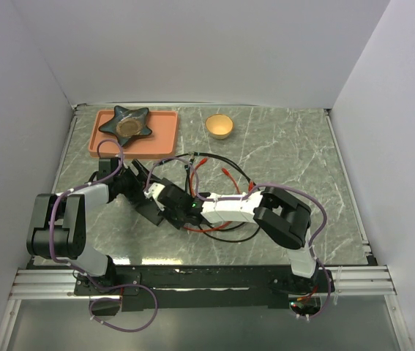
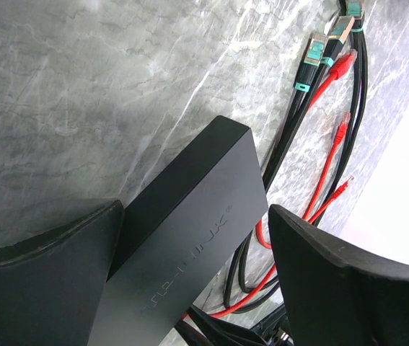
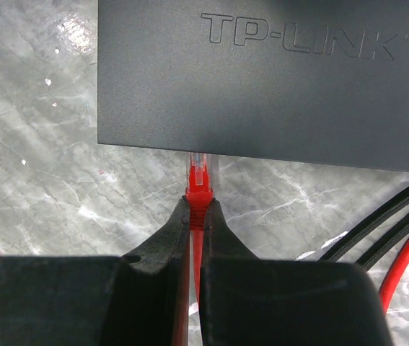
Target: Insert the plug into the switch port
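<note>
The right claw (image 3: 198,216) is closest to us. Its two fingers (image 3: 164,241) are pinched tight on the red end of the plug (image 3: 198,176). The clear tip of the plug points at the near edge of the black box (image 3: 262,79) and meets it.

The switch port is on that edge, but the edge hides it from above. I cannot tell if the plug is in the hole.

This looks like the pushing-in step. I think the next move is a slow, straight push, with the plug flat and lined up with the hole.

The right arm (image 1: 229,208) lies low and reaches left across the table (image 1: 302,161). The left claw (image 2: 197,211) is spread wide, with one finger on each side of the box. A gap shows by one finger, so it is not squeezing.
</note>
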